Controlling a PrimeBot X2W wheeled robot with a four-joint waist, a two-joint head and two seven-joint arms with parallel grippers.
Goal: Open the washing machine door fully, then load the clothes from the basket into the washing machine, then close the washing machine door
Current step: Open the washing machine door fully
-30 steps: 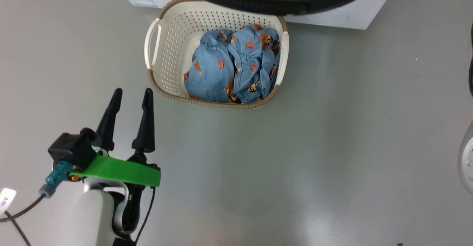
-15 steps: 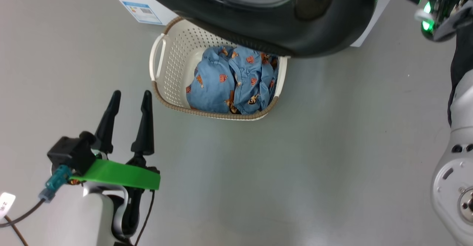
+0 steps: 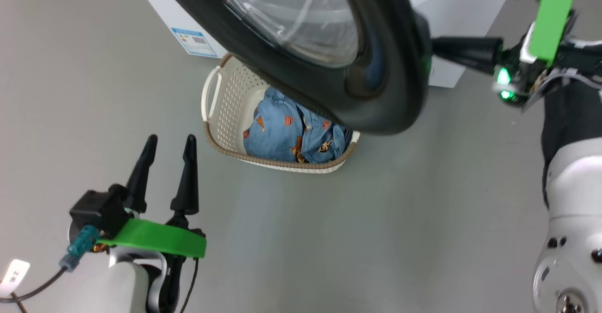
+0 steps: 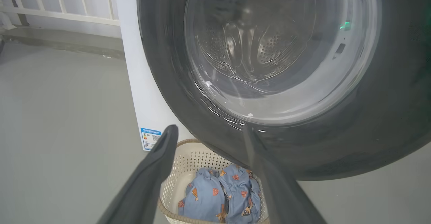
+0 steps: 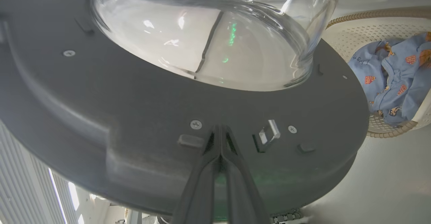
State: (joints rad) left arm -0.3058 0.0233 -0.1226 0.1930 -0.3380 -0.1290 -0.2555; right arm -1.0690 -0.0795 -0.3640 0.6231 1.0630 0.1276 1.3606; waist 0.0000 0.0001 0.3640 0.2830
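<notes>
Head view: the washing machine door (image 3: 390, 92), a glossy black ring round a bulging glass bowl (image 3: 301, 21), stands swung out from the washing machine (image 3: 451, 7) across the upper middle of the frame, overhanging the basket (image 3: 230, 101) on the grey floor (image 3: 423, 209). The right end effector (image 3: 437, 47), fingers pressed together and holding nothing, meets the door's edge at upper right. The right wrist view puts its tips against the dark inner face beside the latch (image 5: 269, 135). The left end effector (image 3: 170, 141) hangs spread and empty at lower left, apart from the basket. The clothes (image 3: 291, 134), a light-blue heap, lie in the basket at centre, partly hidden under the door. The door looks rigid and weighty, its ring slick, so a push on the matt inner face near the latch seems safer than any pinch. The clothes look soft, light and limp; a bunched fold atop the heap offers the likeliest hold.
</notes>
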